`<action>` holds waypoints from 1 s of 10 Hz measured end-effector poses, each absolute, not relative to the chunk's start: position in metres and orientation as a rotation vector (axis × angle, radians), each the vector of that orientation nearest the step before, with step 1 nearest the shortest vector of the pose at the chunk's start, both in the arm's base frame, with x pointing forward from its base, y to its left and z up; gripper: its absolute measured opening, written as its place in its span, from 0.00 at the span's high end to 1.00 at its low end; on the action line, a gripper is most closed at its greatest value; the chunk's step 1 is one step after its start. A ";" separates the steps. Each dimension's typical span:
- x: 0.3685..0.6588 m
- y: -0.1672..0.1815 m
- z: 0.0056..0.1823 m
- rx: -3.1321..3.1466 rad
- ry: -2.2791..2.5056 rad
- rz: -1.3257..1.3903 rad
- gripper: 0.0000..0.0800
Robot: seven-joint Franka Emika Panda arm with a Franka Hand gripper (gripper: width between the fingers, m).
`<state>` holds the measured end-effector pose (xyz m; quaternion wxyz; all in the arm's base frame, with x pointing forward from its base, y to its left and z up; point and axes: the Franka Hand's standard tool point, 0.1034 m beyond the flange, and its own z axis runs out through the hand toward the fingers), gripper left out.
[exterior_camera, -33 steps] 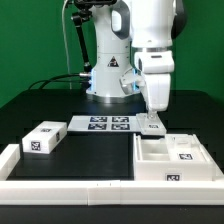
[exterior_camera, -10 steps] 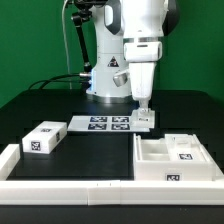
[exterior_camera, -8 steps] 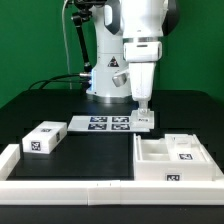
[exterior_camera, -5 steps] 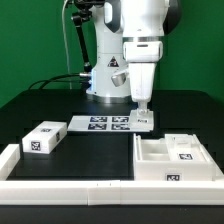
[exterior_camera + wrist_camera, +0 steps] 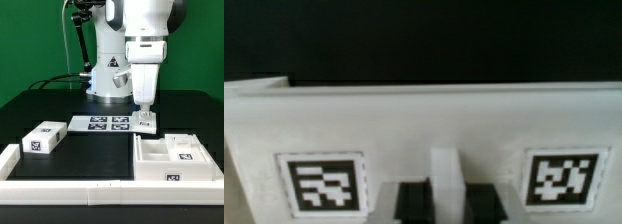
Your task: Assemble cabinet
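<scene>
The two dark fingers (image 5: pixel 409 206) stand upright, a narrow gap between them, and in the wrist view a thin white rib of a small white block (image 5: pixel 438 125) fills that gap. The pads press on the rib. This block shows a flat pale face with a square black-and-white tag on each side of the rib. In the exterior view the gripper (image 5: pixel 146 113) points straight down onto the same block, which sits at the marker board's (image 5: pixel 98 124) end on the exterior view's right, toward the far side of the black table (image 5: pixel 40 105). The cabinet box (image 5: pixel 150 160), large, white and open on top, lies nearer the camera and to the exterior view's right of the gripper. A tagged piece rests in one of its compartments, and it lies just inside the low white border rail (image 5: pixel 70 186). A separate drawer block (image 5: pixel 42 138) lies well apart on the exterior view's left, just beside the marker board's other end.
</scene>
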<state>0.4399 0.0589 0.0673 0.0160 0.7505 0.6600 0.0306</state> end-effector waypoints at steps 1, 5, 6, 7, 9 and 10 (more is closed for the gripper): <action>0.441 0.061 0.068 2.330 2.046 0.127 0.92; 0.467 0.064 0.070 2.333 2.052 0.103 0.91; 0.470 0.063 0.069 2.338 2.051 0.093 0.91; 0.469 0.063 0.069 2.338 2.051 0.093 0.91; 0.469 0.063 0.069 2.338 2.051 0.093 0.91; 0.469 0.063 0.069 2.335 2.052 0.100 0.91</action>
